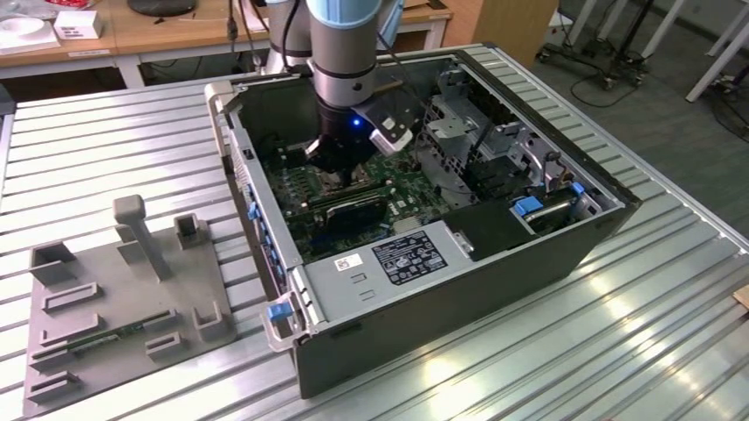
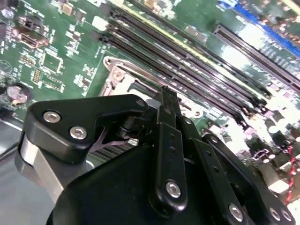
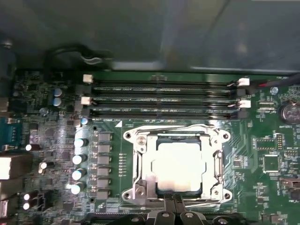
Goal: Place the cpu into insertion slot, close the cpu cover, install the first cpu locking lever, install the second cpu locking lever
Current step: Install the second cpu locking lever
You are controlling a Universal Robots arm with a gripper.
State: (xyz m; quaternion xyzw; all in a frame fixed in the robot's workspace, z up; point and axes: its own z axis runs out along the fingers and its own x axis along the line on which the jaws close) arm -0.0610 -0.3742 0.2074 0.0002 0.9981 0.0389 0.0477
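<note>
In the exterior view, the arm reaches down into the open computer case (image 1: 562, 237), which lies on its side on the ribbed table (image 1: 105, 140) so the motherboard (image 1: 404, 189) faces up and the arm can come at it from above; the gripper (image 1: 333, 171) hangs low over the middle of the board, close to its surface. A grey fixture tray (image 1: 117, 298) sits near the table's edge at the exterior view's left, well apart from the case. In the second wrist view, the gripper's black linkage (image 2: 168, 154) points at the socket frame (image 2: 117, 77), beside the memory slots (image 2: 187, 61); the jaws are closed and hold nothing. In the first wrist view, the cpu (image 3: 180, 166) lies flat in the socket, its pale face showing through the open middle of the cpu cover (image 3: 140, 159), which seems folded down around it, so seating looks done; the fingertips sit at the socket's near edge.
</note>
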